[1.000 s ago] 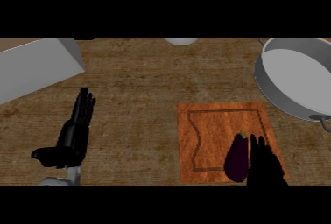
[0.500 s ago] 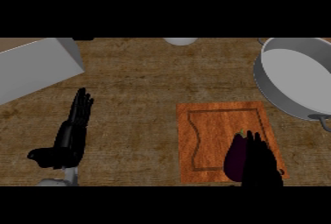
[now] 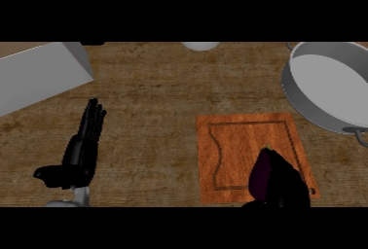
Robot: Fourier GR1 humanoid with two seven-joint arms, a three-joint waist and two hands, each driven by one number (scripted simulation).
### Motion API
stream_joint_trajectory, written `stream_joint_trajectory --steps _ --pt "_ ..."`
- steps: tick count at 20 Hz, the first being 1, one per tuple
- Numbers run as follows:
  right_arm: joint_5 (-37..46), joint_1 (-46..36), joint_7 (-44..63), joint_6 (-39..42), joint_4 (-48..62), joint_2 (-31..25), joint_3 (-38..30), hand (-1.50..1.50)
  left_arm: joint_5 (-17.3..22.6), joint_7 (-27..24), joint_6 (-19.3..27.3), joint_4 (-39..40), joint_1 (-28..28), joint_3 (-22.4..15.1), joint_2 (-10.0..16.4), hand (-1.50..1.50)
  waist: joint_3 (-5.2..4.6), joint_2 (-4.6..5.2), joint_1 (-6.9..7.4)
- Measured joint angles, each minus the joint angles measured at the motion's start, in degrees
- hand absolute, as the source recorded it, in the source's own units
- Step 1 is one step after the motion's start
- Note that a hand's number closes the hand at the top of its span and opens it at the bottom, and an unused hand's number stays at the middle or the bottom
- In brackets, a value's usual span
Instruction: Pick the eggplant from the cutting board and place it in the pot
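Note:
The dark purple eggplant [image 3: 259, 171] lies on the near right part of the orange cutting board [image 3: 241, 138], its small green stem end pointing away from me. My right hand [image 3: 289, 185] covers its right side with the fingers curled round it, low at the view's bottom edge. The big grey pot [image 3: 292, 92] stands at the far right, just past the board's far right corner, and nothing shows inside it. My left hand [image 3: 83, 146] rests open on the counter at the left, fingers straight and pointing away.
A large grey box [image 3: 39, 78] sits tilted at the far left. A small white round object [image 3: 200, 46] shows at the far edge. The pot's handle [image 3: 357, 136] juts out beside the board's right side.
My right hand's fingers, straight beside the eggplant before, have folded down round it and the hand sits a little lower. The left hand has not moved.

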Motion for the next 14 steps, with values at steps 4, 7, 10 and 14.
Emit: stream_joint_trajectory --steps 4,7,10,14 --pt "3.13 -0.9 -1.7 -3.76 1.25 -1.49 0.39 1.5 -0.32 -0.25 -0.37 -0.66 1.02 0.01 -0.35 0.0 -0.14 -0.19 0.02" --pt "3.84 -2.3 -2.6 -4.95 2.48 -1.88 -0.29 1.5 -0.85 0.55 -0.31 -0.73 0.4 0.1 -0.85 0.0 -0.17 -0.26 0.0" --pt "5.85 -2.4 -2.35 -4.82 1.95 -2.02 0.68 1.5 -1.15 0.07 -0.77 -0.98 0.96 0.5 -1.03 0.0 -0.13 -0.2 0.01" --pt "8.63 -3.04 -1.89 -4.35 0.51 -2.31 1.28 1.5 -1.59 -0.19 -1.06 0.44 -0.13 1.3 -1.6 0.0 -0.02 -0.08 -0.05"
